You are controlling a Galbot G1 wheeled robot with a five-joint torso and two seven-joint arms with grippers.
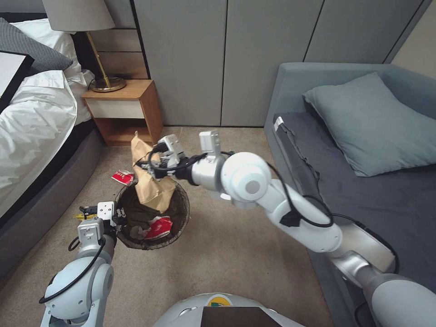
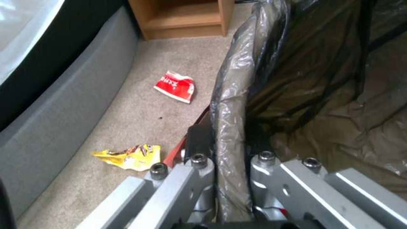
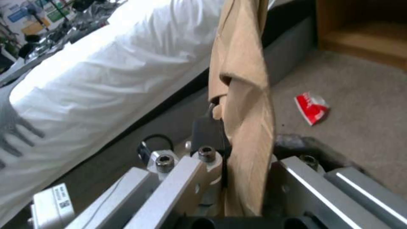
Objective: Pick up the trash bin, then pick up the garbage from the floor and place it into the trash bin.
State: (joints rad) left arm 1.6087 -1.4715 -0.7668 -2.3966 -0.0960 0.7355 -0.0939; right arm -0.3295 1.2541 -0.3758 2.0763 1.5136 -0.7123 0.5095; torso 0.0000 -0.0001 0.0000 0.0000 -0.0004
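Observation:
The trash bin (image 1: 178,213), lined with a dark bag, hangs just over the carpet, and my left gripper (image 1: 117,213) is shut on its near-left rim (image 2: 231,105). My right gripper (image 1: 155,160) is shut on a crumpled brown paper bag (image 1: 147,184) whose lower end dips into the bin's mouth. In the right wrist view the paper bag (image 3: 244,95) stands pinched between the fingers. A red-white wrapper (image 1: 159,227) and other litter lie inside the bin. On the floor lie a red wrapper (image 1: 122,176) (image 2: 176,86) (image 3: 313,108) beyond the bin and a yellow wrapper (image 2: 129,157) beside my left gripper.
The bed (image 1: 32,122) with its grey base runs along the left. A wooden nightstand (image 1: 122,109) with a lamp (image 1: 106,81) stands behind the bin. The grey sofa (image 1: 363,181) with a pillow borders the right. Open carpet (image 1: 236,254) lies between.

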